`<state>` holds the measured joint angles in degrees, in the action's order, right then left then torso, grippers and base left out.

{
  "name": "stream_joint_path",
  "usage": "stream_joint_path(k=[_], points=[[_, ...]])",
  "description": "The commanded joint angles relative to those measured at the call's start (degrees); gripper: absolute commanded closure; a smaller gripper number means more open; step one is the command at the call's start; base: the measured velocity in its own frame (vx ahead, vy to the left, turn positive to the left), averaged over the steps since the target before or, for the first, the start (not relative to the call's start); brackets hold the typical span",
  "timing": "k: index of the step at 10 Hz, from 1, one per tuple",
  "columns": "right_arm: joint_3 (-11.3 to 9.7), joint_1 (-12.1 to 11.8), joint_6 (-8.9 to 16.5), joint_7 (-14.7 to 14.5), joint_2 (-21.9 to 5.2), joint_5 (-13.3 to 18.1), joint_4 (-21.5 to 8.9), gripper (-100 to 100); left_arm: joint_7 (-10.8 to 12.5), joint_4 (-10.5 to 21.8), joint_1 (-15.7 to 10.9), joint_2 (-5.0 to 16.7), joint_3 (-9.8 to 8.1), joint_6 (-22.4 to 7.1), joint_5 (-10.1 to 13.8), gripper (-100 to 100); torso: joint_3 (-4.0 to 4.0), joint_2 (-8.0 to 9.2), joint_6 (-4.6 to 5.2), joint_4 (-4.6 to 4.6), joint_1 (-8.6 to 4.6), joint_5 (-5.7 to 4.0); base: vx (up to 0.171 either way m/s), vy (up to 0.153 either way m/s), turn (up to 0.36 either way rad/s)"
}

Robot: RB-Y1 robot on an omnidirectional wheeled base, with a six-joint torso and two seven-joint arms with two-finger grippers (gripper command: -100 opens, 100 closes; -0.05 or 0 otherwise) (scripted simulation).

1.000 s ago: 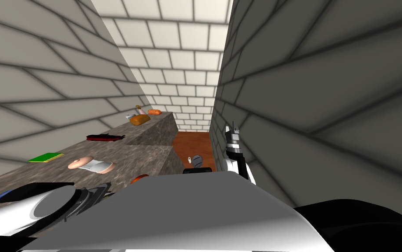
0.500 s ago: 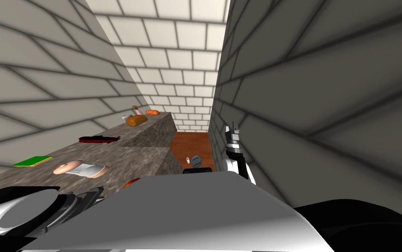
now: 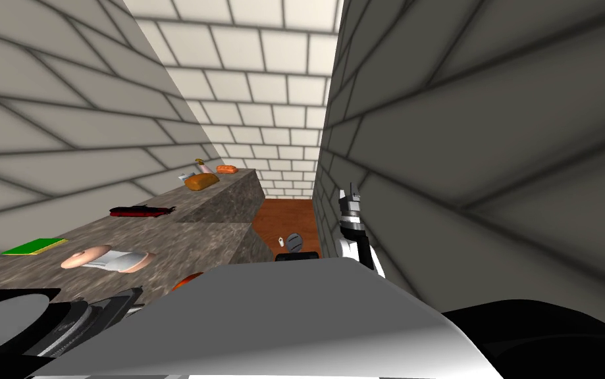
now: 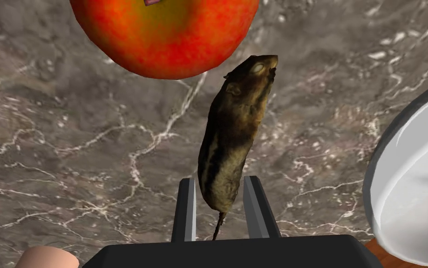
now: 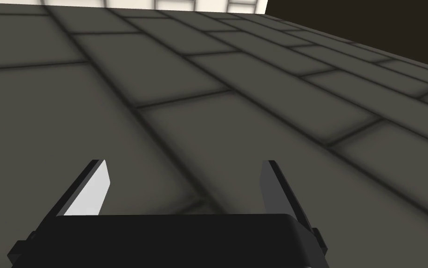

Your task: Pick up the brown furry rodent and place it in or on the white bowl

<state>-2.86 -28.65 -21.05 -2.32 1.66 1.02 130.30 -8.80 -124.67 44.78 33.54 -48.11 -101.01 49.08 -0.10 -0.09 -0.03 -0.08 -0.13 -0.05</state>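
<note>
Left gripper (image 4: 218,180) clenches the long brown furry rodent (image 4: 234,125) over the grey marbled worktop (image 4: 68,139); white round bowl (image 4: 397,179) at its three o'clock. Right gripper (image 5: 185,162) released.

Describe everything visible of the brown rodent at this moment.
The rodent is long-bodied, with dark brown fur, a paler tan flank stripe, a small ear, a pale eye and a thin tail. The left pincer grips its rump, tail trailing toward the pincer's body, head pointing away, close to the red apple. Below is grey marbled counter; whether it rests there is unclear. The white bowl lies apart.
</note>
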Motion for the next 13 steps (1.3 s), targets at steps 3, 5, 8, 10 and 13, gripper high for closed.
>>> stream_joint_path(k=[3, 5, 8, 10, 13], points=[[0.0, 0.0, 0.0, 0.0, 0.0, 0.0, 0.0, 0, 0.9, -1.8, 1.7, 1.1, -3.01, -2.3, 4.0, 100, 0.02, 0.03, 0.0, 0.01, 0.06, 0.01, 0.016, -0.032, 0.005], [0.0, 0.0, 0.0, 0.0, 0.0, 0.0, 0.0, 0, 1.0, -3.9, 3.1, 1.4, -4.67, -3.0, 6.3, 100, 0.06, 0.1, 0.01, 0.03, 0.1, 0.01, -0.007, -0.014, 0.043], [0.0, 0.0, 0.0, 0.0, 0.0, 0.0, 0.0, 0, 0.5, -7.8, 5.0, 1.2, -6.76, -3.2, 9.0, 100, 0.24, 0.41, -0.01, 0.1, 0.26, 0.05, -0.074, 0.017, 0.1], [0.0, 0.0, 0.0, 0.0, 0.0, 0.0, 0.0, 0, 0.1, -10.1, 5.8, 1.0, -8.01, -3.1, 10.3, 100, 0.4, 0.67, -0.03, 0.17, 0.24, 0.04, -0.115, 0.011, 0.121], [0.0, 0.0, 0.0, 0.0, 0.0, 0.0, 0.0, 0, -0.6, -13.8, 6.9, 0.5, -9.99, -3.1, 12.3, 100, 0.56, 0.92, -0.05, 0.24, 0.26, 0.05, -0.156, 0.015, 0.135]])
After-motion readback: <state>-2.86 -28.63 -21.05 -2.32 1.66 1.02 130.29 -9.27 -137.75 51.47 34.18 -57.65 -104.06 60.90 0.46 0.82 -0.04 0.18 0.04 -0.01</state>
